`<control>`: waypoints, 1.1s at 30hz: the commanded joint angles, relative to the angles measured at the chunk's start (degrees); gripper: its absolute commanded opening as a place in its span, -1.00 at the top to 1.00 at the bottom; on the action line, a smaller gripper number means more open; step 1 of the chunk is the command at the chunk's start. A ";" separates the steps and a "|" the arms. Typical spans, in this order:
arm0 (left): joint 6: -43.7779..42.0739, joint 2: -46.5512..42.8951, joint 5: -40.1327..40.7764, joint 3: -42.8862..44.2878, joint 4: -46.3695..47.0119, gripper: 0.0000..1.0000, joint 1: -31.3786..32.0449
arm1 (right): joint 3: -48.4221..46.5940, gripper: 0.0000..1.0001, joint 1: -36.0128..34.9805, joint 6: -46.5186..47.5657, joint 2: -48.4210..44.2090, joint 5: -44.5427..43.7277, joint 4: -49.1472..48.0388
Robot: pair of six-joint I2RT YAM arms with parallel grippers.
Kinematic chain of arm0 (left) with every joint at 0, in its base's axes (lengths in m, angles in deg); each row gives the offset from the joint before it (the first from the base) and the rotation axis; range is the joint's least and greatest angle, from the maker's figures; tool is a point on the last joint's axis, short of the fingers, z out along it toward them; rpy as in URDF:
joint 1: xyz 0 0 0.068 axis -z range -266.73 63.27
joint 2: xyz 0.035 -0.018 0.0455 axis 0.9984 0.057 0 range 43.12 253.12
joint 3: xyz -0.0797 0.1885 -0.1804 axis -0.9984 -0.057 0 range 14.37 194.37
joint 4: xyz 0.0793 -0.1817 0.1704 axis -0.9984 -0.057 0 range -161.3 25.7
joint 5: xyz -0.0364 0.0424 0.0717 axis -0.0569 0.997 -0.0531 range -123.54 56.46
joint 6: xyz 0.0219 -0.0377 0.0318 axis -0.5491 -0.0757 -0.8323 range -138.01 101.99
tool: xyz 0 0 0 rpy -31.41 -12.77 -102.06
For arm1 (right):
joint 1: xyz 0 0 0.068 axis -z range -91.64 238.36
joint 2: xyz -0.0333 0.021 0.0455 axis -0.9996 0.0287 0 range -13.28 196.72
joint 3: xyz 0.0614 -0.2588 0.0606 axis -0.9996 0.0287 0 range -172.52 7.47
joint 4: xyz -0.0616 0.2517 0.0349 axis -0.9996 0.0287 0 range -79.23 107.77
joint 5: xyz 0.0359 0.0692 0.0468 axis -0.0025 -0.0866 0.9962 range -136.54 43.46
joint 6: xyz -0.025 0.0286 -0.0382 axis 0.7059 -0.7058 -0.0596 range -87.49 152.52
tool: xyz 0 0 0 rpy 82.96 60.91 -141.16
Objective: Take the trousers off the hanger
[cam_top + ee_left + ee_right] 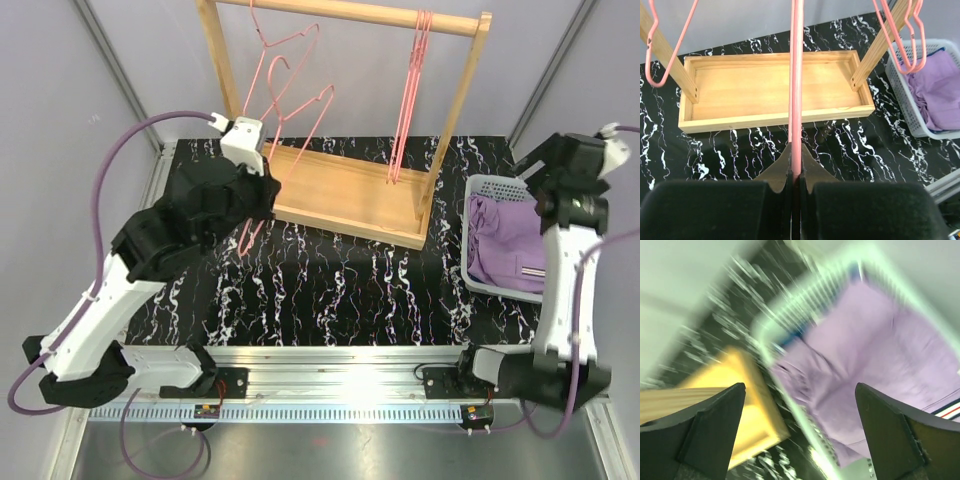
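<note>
The lilac trousers [505, 240] lie crumpled in a white basket [490, 182] at the right; they also show in the left wrist view [940, 85] and the right wrist view [865, 340]. Only a sliver of the blue trousers [790, 337] shows beneath them at the basket wall. My left gripper [266, 188] is shut on a bare pink hanger [300, 130], whose bar runs between the jaws [796, 165] above the rack's base. My right gripper [538, 190] is open and empty [799, 386] above the basket's near-left rim.
A wooden rack stands at the back, with a tray base [340, 195] and a top rail [350, 10]. Several bare pink hangers [410, 90] hang at the rail's right end and another [275, 50] at its left. The table is black marble-patterned.
</note>
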 commanded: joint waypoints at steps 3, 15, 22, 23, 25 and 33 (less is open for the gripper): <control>-2.80 4.14 -0.24 4.18 6.99 1.00 -1.60 | -7.30 -0.99 -0.19 6.81 -17.48 8.15 6.53; -5.62 23.56 -6.92 22.02 7.69 1.00 -9.69 | -3.19 -0.99 -1.77 -1.06 -38.59 37.44 6.71; -5.88 33.93 -5.78 31.25 12.42 1.00 -14.44 | 2.80 -0.99 -7.13 -4.34 -42.28 43.35 6.34; -5.97 34.46 -5.52 31.08 14.01 1.00 -15.05 | 4.73 -0.99 -8.44 -4.25 -42.81 44.48 6.43; -6.15 35.86 -5.95 30.46 18.04 1.00 -15.67 | 5.97 -0.99 -9.50 -3.38 -43.34 45.63 7.30; -7.81 45.72 -7.97 40.14 14.38 1.00 -17.70 | 5.10 -0.99 -14.34 2.87 -44.58 42.74 11.79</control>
